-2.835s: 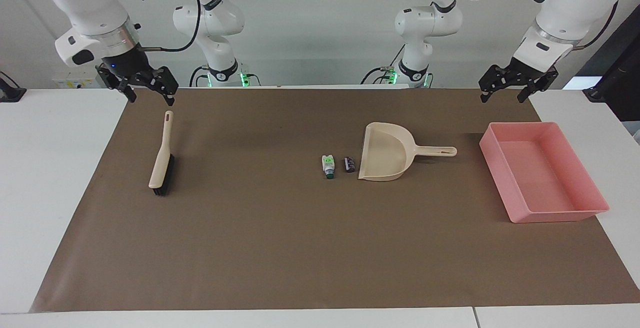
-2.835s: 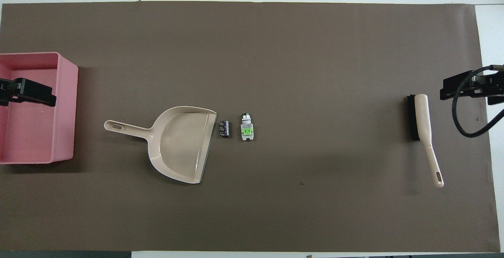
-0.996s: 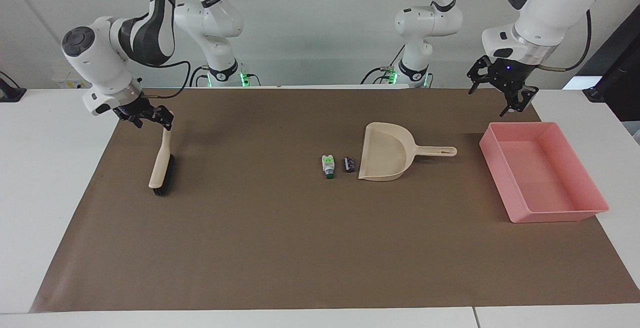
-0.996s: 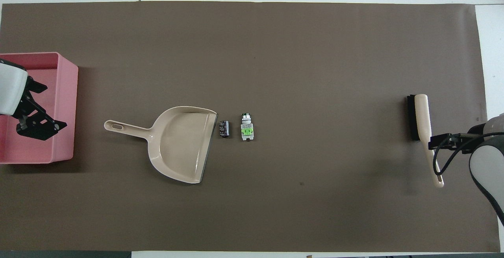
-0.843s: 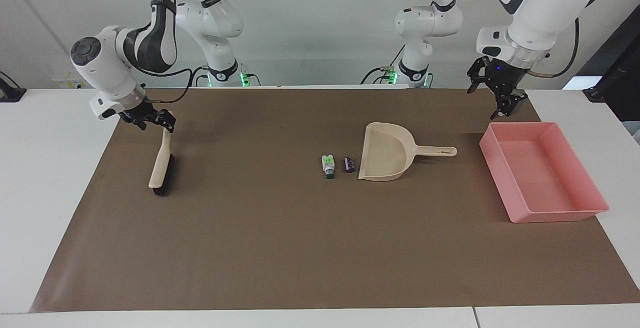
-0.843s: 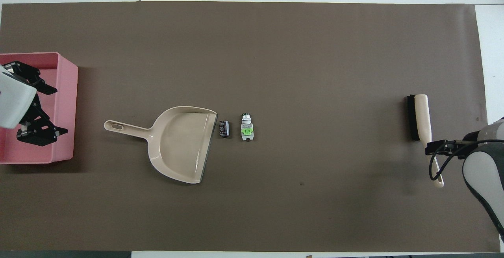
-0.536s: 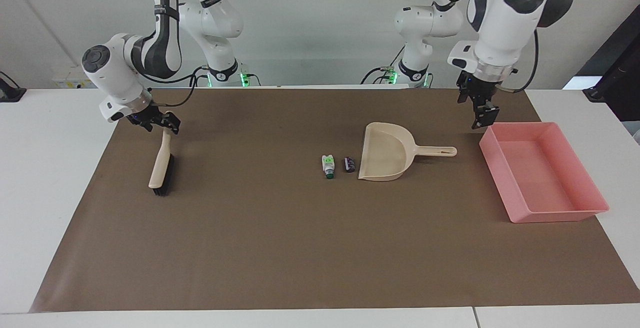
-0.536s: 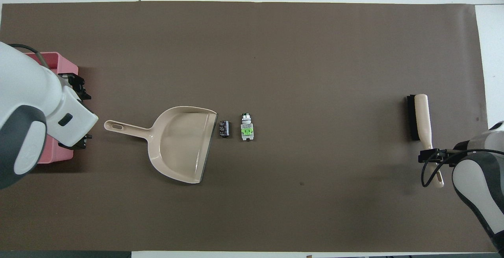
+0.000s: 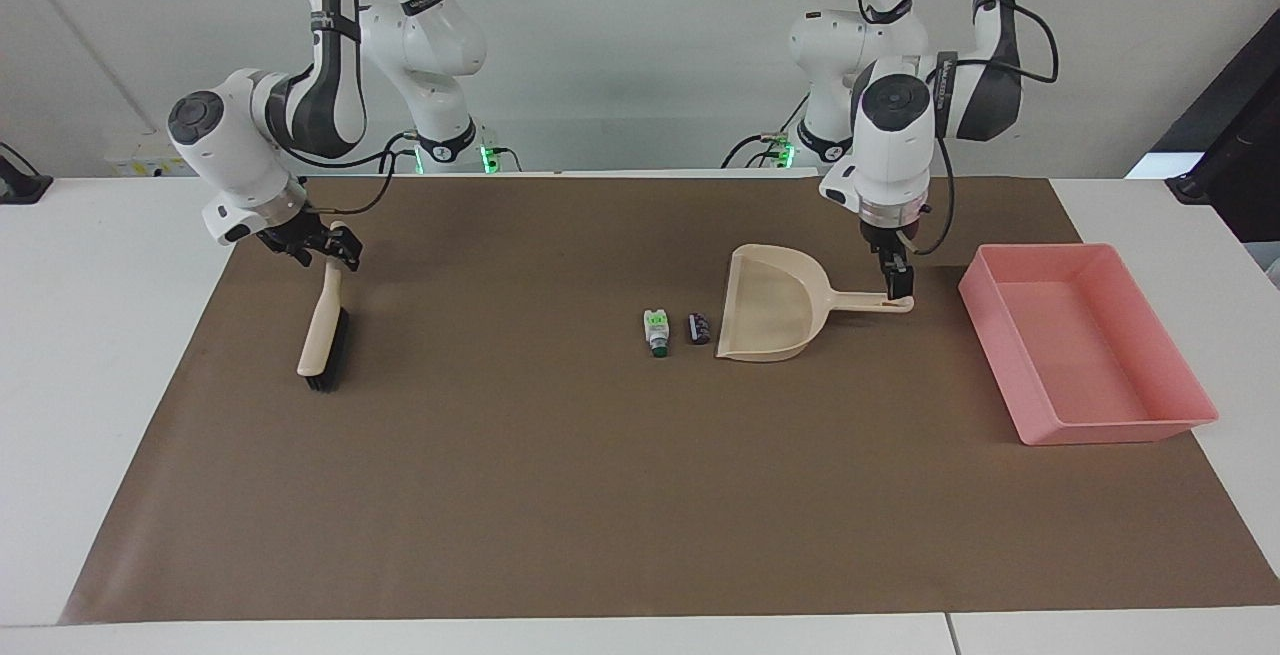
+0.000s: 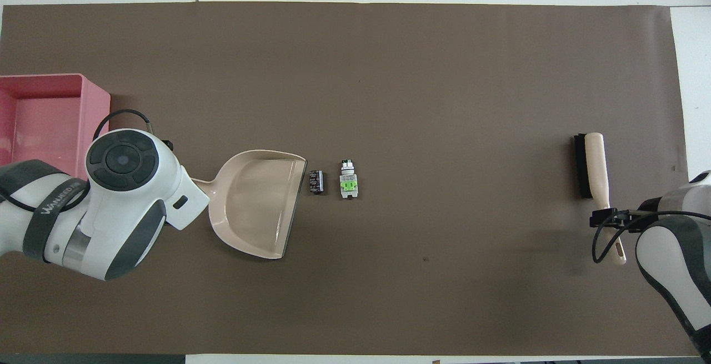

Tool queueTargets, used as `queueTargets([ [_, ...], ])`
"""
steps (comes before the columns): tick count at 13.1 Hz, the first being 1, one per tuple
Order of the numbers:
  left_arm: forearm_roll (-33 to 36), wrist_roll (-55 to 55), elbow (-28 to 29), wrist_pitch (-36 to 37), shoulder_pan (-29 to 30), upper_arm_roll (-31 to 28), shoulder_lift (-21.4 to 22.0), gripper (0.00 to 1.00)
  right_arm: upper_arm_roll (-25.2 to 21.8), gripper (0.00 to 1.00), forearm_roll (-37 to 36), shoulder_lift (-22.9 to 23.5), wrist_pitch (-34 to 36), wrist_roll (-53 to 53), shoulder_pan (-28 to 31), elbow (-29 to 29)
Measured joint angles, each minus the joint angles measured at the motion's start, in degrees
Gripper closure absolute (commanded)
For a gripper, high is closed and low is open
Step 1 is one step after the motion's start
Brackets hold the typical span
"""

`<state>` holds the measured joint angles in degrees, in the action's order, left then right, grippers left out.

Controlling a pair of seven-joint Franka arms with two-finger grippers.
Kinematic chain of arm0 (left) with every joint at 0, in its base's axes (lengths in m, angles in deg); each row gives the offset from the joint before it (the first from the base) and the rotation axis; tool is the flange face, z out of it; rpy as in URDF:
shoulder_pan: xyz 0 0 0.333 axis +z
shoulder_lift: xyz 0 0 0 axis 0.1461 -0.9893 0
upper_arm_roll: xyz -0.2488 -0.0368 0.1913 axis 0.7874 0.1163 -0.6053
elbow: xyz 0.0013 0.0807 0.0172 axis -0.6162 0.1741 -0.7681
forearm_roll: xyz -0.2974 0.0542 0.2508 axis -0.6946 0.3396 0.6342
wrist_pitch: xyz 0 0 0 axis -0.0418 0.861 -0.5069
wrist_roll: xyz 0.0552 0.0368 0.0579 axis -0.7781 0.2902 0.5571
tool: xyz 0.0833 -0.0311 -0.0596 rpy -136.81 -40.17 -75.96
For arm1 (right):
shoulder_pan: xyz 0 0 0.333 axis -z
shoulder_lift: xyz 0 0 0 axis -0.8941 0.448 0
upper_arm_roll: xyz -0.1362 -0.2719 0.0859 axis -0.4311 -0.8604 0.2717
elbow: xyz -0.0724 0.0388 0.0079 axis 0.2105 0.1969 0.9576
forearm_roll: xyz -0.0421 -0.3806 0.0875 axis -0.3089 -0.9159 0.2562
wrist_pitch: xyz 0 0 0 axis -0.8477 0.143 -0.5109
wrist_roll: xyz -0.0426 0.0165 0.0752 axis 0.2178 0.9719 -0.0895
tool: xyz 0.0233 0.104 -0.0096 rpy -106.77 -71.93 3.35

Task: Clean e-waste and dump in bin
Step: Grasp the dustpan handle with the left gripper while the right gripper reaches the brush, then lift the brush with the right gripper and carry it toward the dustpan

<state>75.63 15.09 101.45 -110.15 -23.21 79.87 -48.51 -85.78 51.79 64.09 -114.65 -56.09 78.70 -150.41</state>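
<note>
Left gripper (image 9: 898, 287) has swung from bin (image 9: 1180, 422) to dustpan (image 9: 775, 320) handle.

— How many pieces of e-waste are there?
— 2, side by side at the centre of the frame: 1 white cylinder with a green label (image 9: 656, 329) and 1 stubby black cylinder (image 9: 699, 327).
— Sweeping tools?
— 1 beige dustpan (image 9: 775, 303), right of centre, and 1 beige brush (image 9: 324, 322) with black bristles at the left.
— Bins?
— 1 pink bin (image 9: 1163, 426) at the right edge.
— And the robot?
— 2 arms with 2 grippers: the left gripper (image 9: 897, 281) right of centre, the right gripper (image 9: 322, 247) in the upper left. All on 1 brown mat (image 9: 600, 495).
</note>
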Motion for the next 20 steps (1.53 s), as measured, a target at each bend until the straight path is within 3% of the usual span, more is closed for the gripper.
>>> queueTargets([
  [5,6.0,6.0,2.0,-5.1,-1.7,0.1,-3.6,0.09,0.0,0.18,3.4,0.0,-2.5,-2.9,0.0,-1.5],
  [7,7.0,6.6,2.0,-5.6,-1.7,0.0,-4.5,0.12,0.0,0.27,3.5,0.0,-2.5,-2.9,0.0,-1.5],
  [9,7.1,6.6,2.0,-5.8,-1.7,0.0,-4.9,0.2,0.1,0.5,3.6,0.0,-2.5,-3.0,0.0,-1.5],
  [11,7.1,6.6,2.0,-6.0,-1.7,0.0,-5.1,0.32,0.1,0.91,3.6,0.0,-2.5,-3.6,-0.1,-1.5],
  [12,7.1,6.6,2.0,-6.0,-1.7,0.0,-5.2,0.47,0.1,1.0,3.6,0.0,-2.5,-3.6,-0.1,-1.5],
  [13,7.1,6.6,2.0,-6.1,-2.0,0.0,-5.2,0.68,0.1,1.0,3.7,0.0,-2.5,-3.6,-0.1,-1.5],
  [15,7.2,6.6,2.0,-6.1,-2.5,0.1,-5.2,0.91,0.1,1.0,3.8,0.0,-2.4,-3.6,-0.1,-1.5],
  [20,7.5,6.9,1.8,-4.8,-2.8,0.0,-5.2,1.0,0.4,1.0,3.9,0.0,3.4,-2.6,-1.5,2.5],
])
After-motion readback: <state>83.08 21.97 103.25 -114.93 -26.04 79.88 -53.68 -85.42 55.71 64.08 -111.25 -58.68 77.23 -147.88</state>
